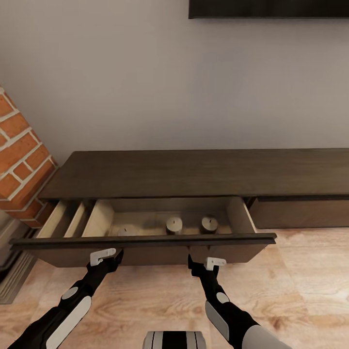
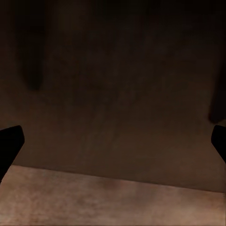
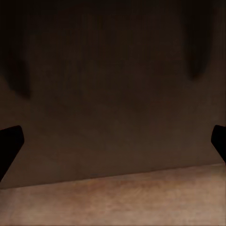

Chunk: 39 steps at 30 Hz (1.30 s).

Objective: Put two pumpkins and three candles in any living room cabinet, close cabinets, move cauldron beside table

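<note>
We face the long dark cabinet (image 1: 194, 172), its left drawer (image 1: 145, 242) pulled out over the wood floor (image 1: 300, 271). A brick column (image 1: 22, 155) stands left of the cabinet. Our left pincer (image 1: 109, 257) sits right at the drawer front, fingers spread wide. Inside the drawer stand two candles (image 1: 174, 224) (image 1: 209, 223); a third pale shape (image 1: 123, 231) left of them may be another, mostly hidden. Our right pincer (image 1: 206, 265) is at the drawer front too, likewise spread open.
</note>
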{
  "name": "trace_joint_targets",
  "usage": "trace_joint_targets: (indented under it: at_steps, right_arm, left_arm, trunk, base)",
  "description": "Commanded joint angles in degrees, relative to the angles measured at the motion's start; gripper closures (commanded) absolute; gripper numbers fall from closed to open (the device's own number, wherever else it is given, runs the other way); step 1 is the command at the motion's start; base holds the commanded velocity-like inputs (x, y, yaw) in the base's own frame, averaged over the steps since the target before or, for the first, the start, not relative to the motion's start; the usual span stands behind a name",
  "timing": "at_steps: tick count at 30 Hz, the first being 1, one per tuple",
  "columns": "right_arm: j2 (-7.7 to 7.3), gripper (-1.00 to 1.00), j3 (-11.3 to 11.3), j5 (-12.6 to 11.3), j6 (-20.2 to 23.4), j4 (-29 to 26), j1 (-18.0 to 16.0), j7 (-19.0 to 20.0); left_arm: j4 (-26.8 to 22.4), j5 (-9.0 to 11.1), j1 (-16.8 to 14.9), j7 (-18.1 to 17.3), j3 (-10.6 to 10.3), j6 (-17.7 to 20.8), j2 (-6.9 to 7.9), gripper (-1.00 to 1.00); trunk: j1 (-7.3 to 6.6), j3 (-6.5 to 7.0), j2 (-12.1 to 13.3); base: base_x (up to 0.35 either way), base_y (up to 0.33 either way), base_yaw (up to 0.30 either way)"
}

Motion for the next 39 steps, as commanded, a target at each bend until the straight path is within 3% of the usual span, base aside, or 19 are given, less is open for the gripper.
trace_joint_targets:
  at_steps: [1, 29, 32, 39]
  right_arm:
    - [-0.04, -1.00, 0.49, -0.31, -0.24, 0.01, -0.06, -0.47]
    - [-0.04, -1.00, 0.47, -0.33, 0.03, 0.01, -0.06, -0.56]
    - [-0.04, -1.00, -0.48, -0.32, 0.03, 0.01, -0.06, -0.53]
    - [-0.06, -1.00, -1.00, -0.31, 0.05, 0.01, -0.06, -0.47]
  left_arm:
    - [-0.07, 0.44, -0.07, 0.43, -0.27, -0.26, 0.07, -1.00]
    - [-0.07, 0.44, -0.08, 0.43, -0.20, -0.26, 0.12, -1.00]
    - [-0.12, 0.44, -0.10, 0.43, -0.22, -0.30, 0.12, -1.00]
    - [-0.15, 0.44, -0.07, 0.43, -0.29, -0.43, 0.12, -1.00]
  trunk:
    - [0.01, -0.04, -0.02]
    - [0.01, -0.04, -0.02]
    - [0.01, -0.04, -0.02]
    - [0.01, -0.04, -0.02]
  base:
    - [0.227, 0.000, 0.000]
    - [0.273, 0.000, 0.000]
    - [0.303, 0.000, 0.000]
    - [-0.005, 0.000, 0.000]
